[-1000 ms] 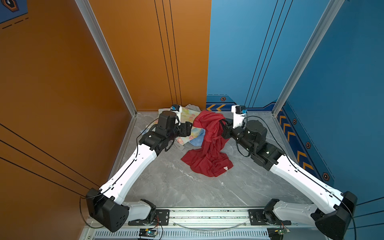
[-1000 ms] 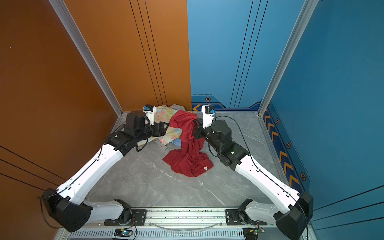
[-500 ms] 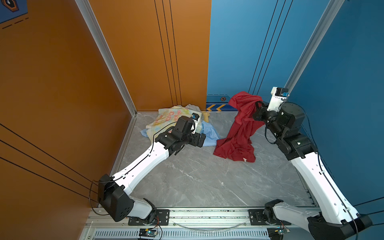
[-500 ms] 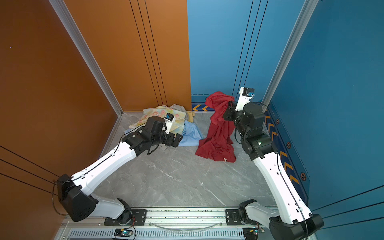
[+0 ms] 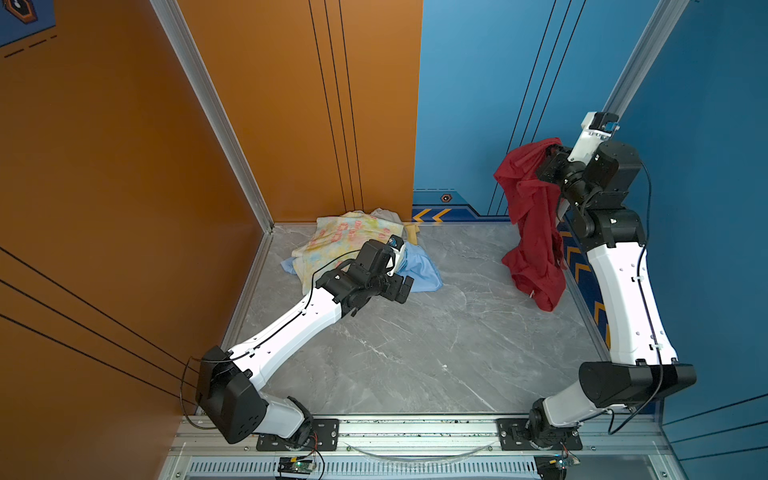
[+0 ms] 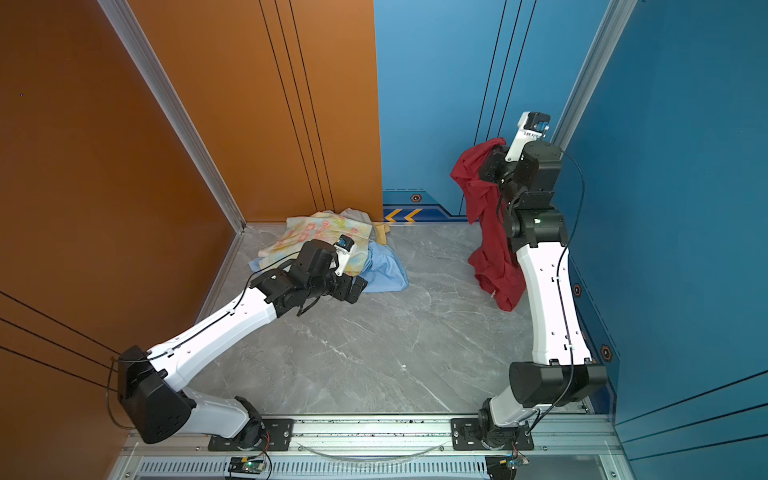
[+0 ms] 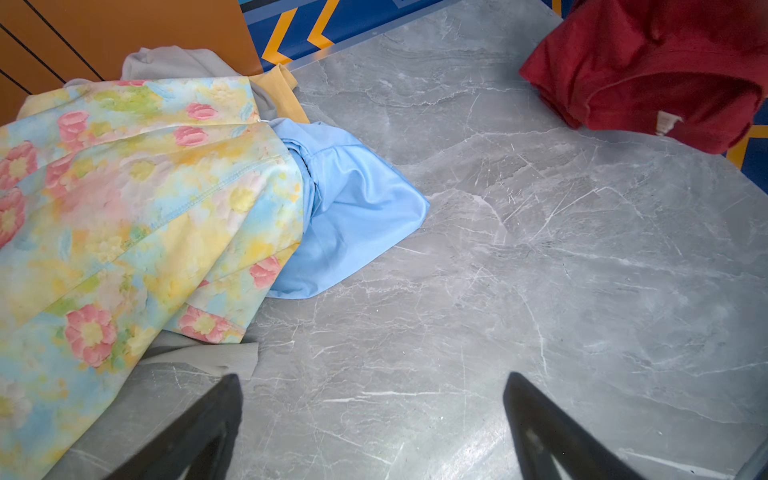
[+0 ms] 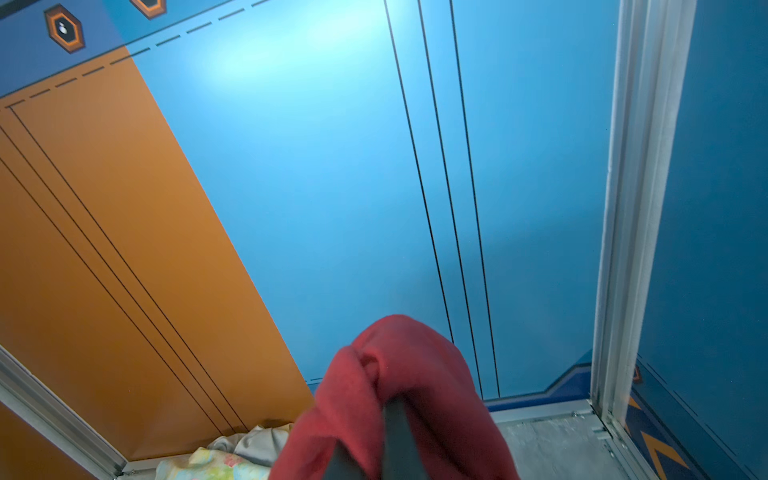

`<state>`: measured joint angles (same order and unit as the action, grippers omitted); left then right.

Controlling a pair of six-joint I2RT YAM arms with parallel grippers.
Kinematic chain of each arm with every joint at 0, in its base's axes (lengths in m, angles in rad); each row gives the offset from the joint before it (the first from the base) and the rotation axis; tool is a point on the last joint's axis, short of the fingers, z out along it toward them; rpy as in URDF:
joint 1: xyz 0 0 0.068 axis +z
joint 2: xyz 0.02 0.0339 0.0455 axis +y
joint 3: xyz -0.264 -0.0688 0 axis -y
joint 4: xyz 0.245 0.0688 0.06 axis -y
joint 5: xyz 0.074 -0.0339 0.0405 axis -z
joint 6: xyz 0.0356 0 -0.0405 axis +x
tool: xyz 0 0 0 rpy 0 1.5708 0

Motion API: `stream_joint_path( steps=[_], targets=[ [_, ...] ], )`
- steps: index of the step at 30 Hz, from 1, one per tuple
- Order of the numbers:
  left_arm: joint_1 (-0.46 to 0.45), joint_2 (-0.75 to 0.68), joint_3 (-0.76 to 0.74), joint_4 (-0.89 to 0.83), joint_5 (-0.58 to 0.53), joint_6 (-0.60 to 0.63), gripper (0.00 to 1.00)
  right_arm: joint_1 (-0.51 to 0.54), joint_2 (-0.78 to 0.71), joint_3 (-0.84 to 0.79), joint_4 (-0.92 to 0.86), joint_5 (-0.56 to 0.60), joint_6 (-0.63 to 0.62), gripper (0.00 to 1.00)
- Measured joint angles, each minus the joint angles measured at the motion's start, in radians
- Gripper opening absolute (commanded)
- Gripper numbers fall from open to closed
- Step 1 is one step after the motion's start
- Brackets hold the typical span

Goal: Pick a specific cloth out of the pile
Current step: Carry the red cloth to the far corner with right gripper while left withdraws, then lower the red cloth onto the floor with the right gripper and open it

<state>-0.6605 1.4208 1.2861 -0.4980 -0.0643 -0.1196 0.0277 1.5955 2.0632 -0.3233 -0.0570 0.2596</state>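
Blue wall (image 5: 478,104); cloth (image 5: 532,232) (in right claw (image 8: 370,453))

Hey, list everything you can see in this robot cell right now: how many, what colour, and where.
plain dark red fabric cloth: one, dark red, hanging from the right gripper, right side.
pile of mixed fabrics: one, back left corner.
pale yellow floral-print cloth: one, pink flowers, atop the pile.
light blue cloth: one, pokes out from under the floral cloth.
grey-beige fabric pieces: two visible, pile's edges.
mustard-yellow fabric strip: one, behind the pile.
grey marble-look table: one.
left gripper: black, open, beside the pile.
right gripper: black, shut on the red cloth.
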Motion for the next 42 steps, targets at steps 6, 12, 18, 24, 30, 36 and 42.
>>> stream_joint_path(
  steps=[6, 12, 18, 24, 30, 36, 42],
  targets=[
    [0.003, 0.000, -0.004, 0.000, 0.000, 0.000, 0.98, -0.047, 0.049, 0.119, -0.006, -0.023, -0.020, 0.00],
    [0.019, 0.003, -0.005, 0.001, 0.001, -0.001, 0.98, -0.120, 0.103, 0.131, -0.007, -0.038, -0.024, 0.00],
    [0.029, 0.021, -0.006, 0.003, 0.002, -0.003, 0.98, -0.152, 0.127, 0.061, -0.008, -0.037, -0.046, 0.00],
    [0.050, 0.025, -0.008, 0.008, 0.005, -0.009, 0.98, -0.181, 0.197, 0.089, 0.002, -0.036, -0.053, 0.00],
    [0.055, 0.025, -0.013, 0.013, 0.004, -0.012, 0.98, -0.202, 0.344, 0.208, 0.053, -0.036, -0.053, 0.00],
    [0.077, 0.025, -0.016, 0.019, 0.007, -0.029, 0.99, -0.215, 0.426, 0.262, 0.063, -0.038, -0.030, 0.00],
    [0.097, 0.025, -0.023, 0.036, 0.016, -0.046, 0.99, -0.209, 0.311, 0.044, 0.111, -0.037, -0.007, 0.00]
  ],
)
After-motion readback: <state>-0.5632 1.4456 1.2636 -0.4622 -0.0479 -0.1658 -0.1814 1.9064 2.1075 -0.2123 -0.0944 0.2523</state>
